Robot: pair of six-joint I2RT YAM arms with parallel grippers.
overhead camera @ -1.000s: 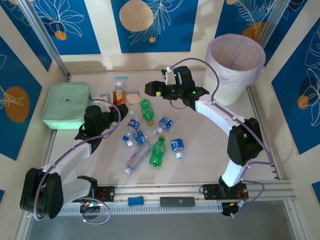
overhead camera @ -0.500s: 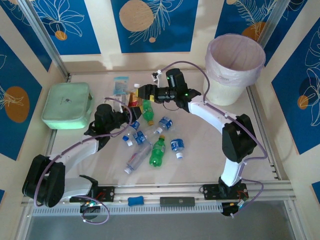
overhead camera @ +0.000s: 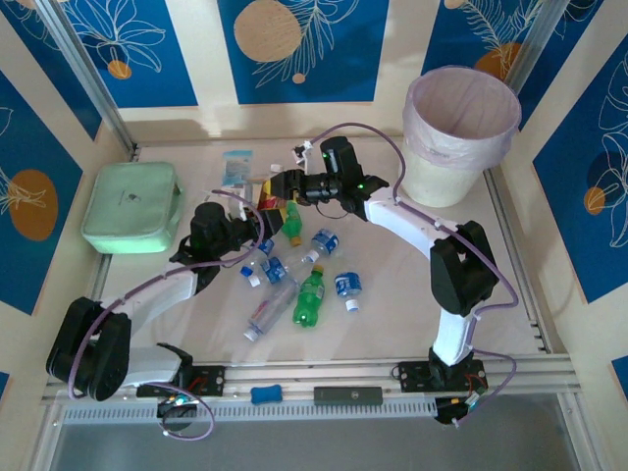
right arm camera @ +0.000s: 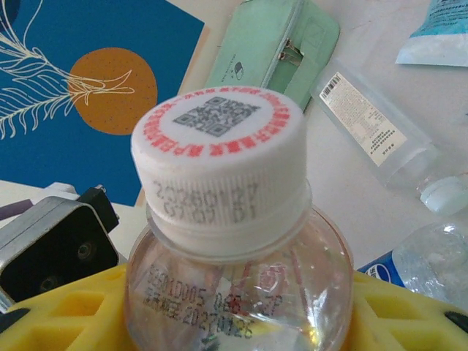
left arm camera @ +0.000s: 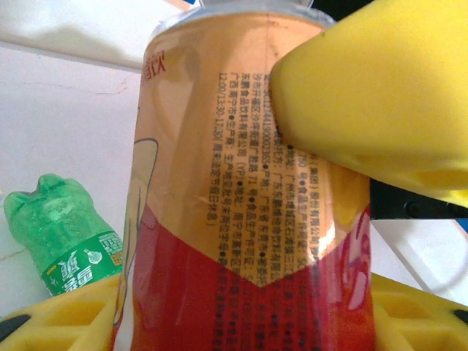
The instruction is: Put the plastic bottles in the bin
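Note:
A clear bottle with a red-and-orange label (left arm camera: 248, 219) and a white cap (right arm camera: 219, 161) is held from both ends. My left gripper (left arm camera: 245, 325) is shut on its labelled body, and my right gripper (right arm camera: 234, 325) is shut on its clear shoulder just under the cap. From above, this bottle (overhead camera: 267, 202) sits between the left gripper (overhead camera: 251, 223) and the right gripper (overhead camera: 277, 187). Several more plastic bottles lie on the table, among them a green one (overhead camera: 287, 218) and another green one (overhead camera: 310, 297). The bin (overhead camera: 459, 132) stands at the far right.
A mint-green pouch (overhead camera: 130, 206) lies at the far left. A blue-white packet (overhead camera: 236, 165) lies behind the grippers. Blue-labelled bottles (overhead camera: 325, 240) and a clear one (overhead camera: 270, 309) are scattered mid-table. The right arm's forearm (overhead camera: 412, 221) spans the space between the bottles and the bin.
The left gripper carried the red-labelled bottle a little to the right. The right gripper swung left and down to it and closed on its cap end.

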